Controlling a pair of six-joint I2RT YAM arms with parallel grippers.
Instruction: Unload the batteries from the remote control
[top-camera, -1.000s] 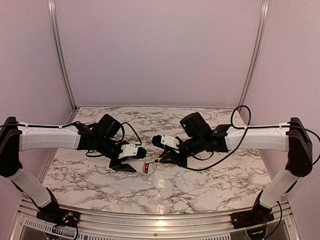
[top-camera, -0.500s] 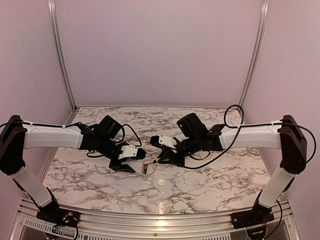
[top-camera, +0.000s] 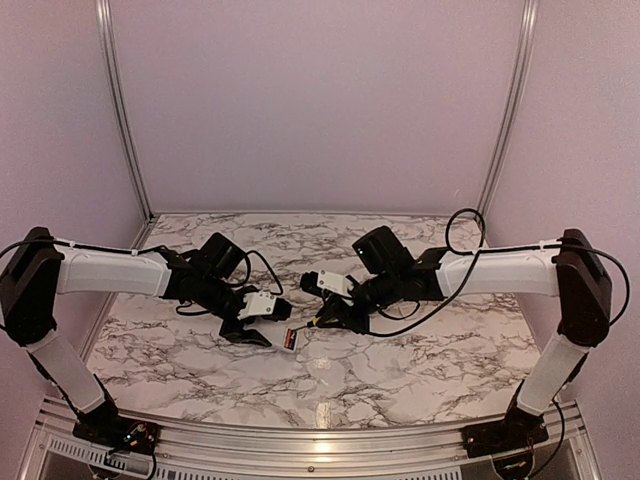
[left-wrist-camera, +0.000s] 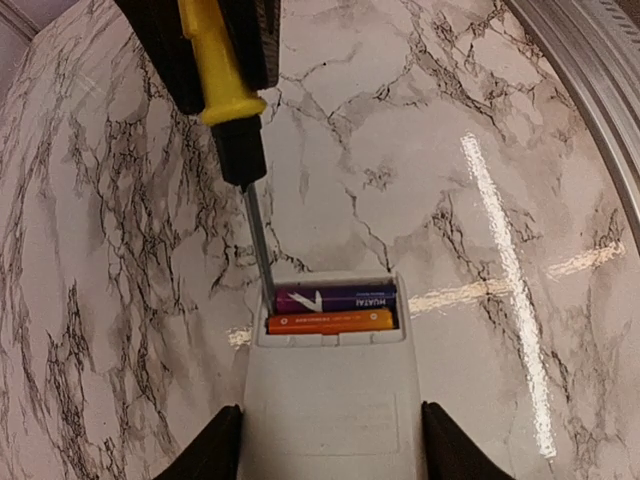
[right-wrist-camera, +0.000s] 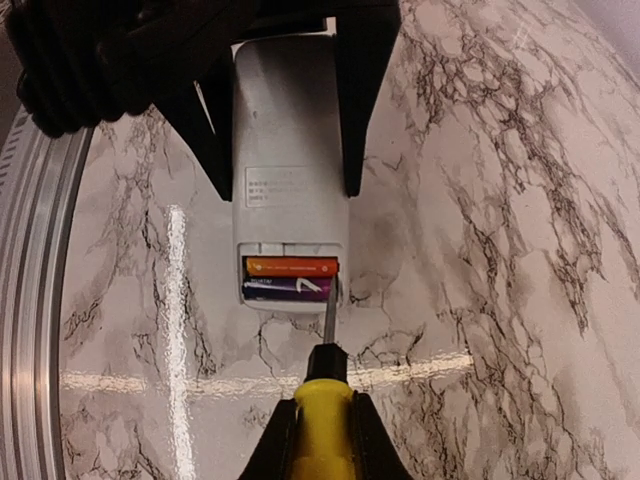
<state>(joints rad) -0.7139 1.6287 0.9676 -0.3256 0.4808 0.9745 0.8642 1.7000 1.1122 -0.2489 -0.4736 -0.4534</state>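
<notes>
My left gripper (left-wrist-camera: 335, 445) is shut on the white remote control (left-wrist-camera: 330, 400) and holds it low over the marble table. The open bay at the remote's far end holds two batteries side by side, an orange one (left-wrist-camera: 330, 321) and a purple one (left-wrist-camera: 335, 298). My right gripper (right-wrist-camera: 322, 440) is shut on a yellow screwdriver (right-wrist-camera: 322, 425). Its metal tip (right-wrist-camera: 330, 310) sits in the bay's corner at the end of the purple battery (right-wrist-camera: 288, 289), beside the orange battery (right-wrist-camera: 292, 266). In the top view the bay end (top-camera: 291, 338) lies between both grippers.
The marble table (top-camera: 400, 370) spreads around the remote. A metal rail (top-camera: 320, 440) runs along the near edge. Cables loop off both wrists, one (top-camera: 470, 225) at the right arm. Pale walls stand behind and at the sides.
The right gripper with the screwdriver has shifted slightly left toward the remote's bay. The left gripper has moved a little down and left with the remote.
</notes>
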